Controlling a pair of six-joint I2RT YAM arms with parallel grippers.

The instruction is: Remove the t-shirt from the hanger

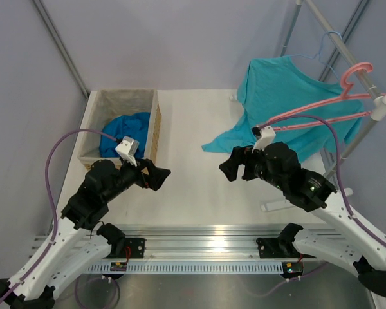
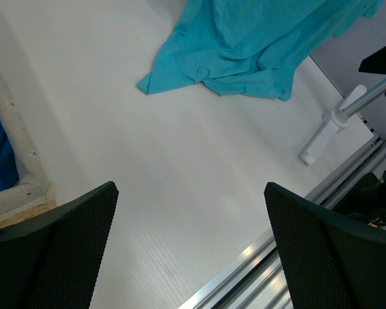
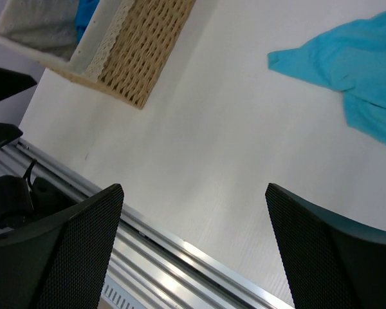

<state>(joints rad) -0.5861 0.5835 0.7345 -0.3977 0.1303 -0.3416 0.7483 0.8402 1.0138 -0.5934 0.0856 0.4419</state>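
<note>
The t-shirt (image 1: 122,132) is hanging on the hanger (image 1: 321,104); the left gripper (image 1: 159,175) and right gripper (image 1: 226,166) are hovering wide open, empty.

White table (image 1: 193,187) bearing a lined wicker basket (image 1: 158,125); right of the basket rests the hem of a teal t-shirt (image 1: 286,96); farther right, a rack foot (image 1: 280,205).

Both arms are matte black and blocky in their upper links, the left arm (image 1: 96,193) at lower left and the right arm (image 1: 296,180) at lower right, with smooth white shells lower down. A purple cable (image 1: 51,161) loops over each. A white camera block (image 1: 127,149) tops each wrist. The broad black fingers (image 2: 71,251) have finely dotted faces.
</note>
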